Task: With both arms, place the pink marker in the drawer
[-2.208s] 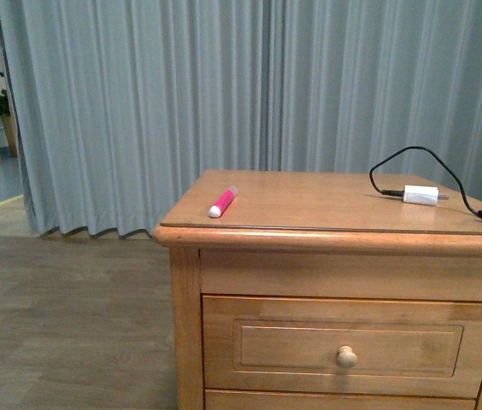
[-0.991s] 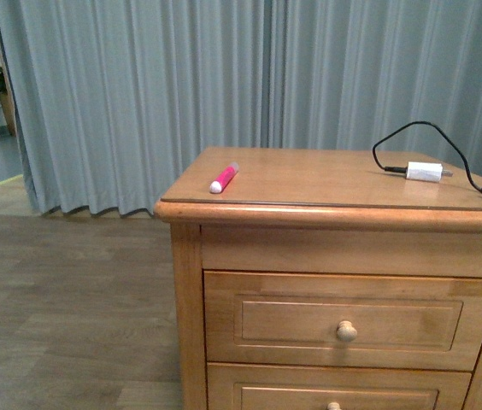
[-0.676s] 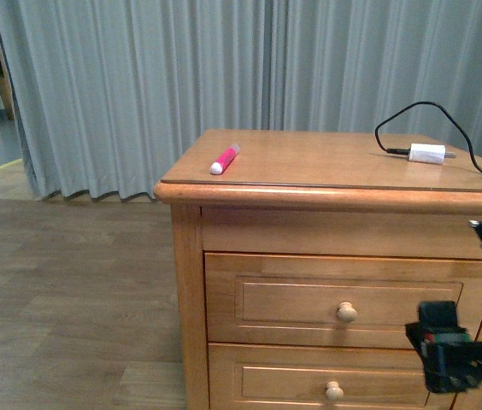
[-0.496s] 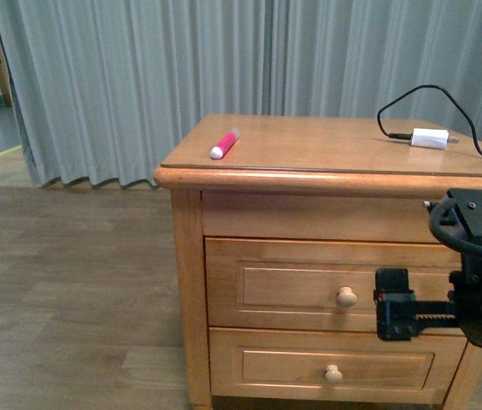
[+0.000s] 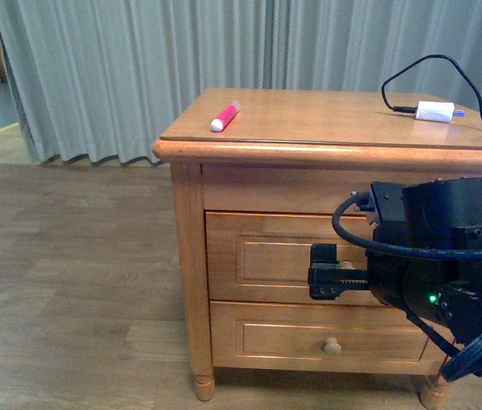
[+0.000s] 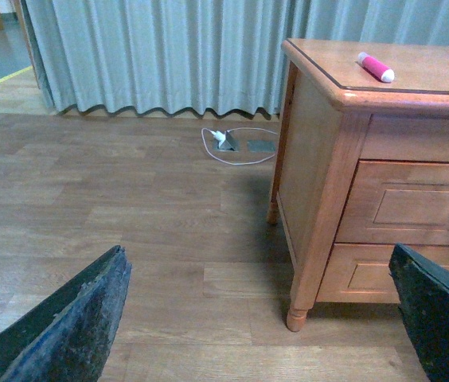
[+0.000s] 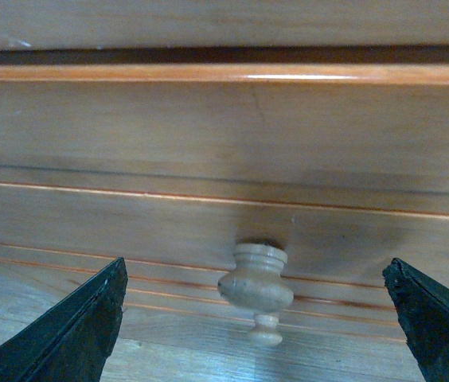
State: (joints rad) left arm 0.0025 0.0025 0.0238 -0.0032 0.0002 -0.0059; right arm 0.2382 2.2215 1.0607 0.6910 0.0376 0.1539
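In the front view, the pink marker [image 5: 225, 116] lay on the cabinet [image 5: 185, 256] top, near its left front corner and well apart from the charger plug [image 5: 435, 111]. The right gripper [image 5: 325, 275] hung close before the drawer [image 5: 254, 260], which was shut, its inside hidden.

In the left wrist view, the left gripper [image 6: 248, 334] hung over the floor [image 6: 129, 207] beside the cabinet with jaws spread and nothing between them. The marker [image 6: 375, 67] lay far off.

In the right wrist view, the right gripper [image 7: 252, 318] had its jaws spread, with the knob [image 7: 257, 286] between them untouched. This looked like the opening step. Next it would need to advance, close on the knob and pull straight out.
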